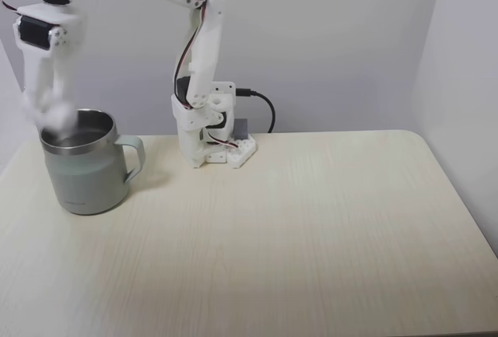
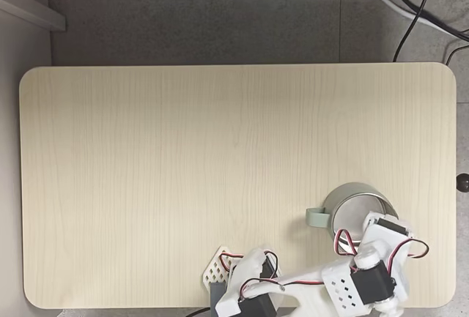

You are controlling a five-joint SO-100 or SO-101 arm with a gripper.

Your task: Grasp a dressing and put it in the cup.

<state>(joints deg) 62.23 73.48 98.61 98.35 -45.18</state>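
Pale wood table (image 1: 311,220) against a white wall, cables on the grey floor past its far edge in the top-down fixed view. The cup (image 1: 84,170) stands near one table corner, handle (image 1: 134,158) pointing toward the table middle, steel mouth up to receive a drop. The arm reaches from its base (image 1: 214,142) so the gripper (image 1: 48,113) hangs right over the cup's rim, motion-blurred. A whitish blob at the tips may be the dressing, too smeared to confirm. Cannot tell if the fingers are spread or pinching. From above, the wrist covers part of the cup (image 2: 352,203), so its interior stays unreadable.
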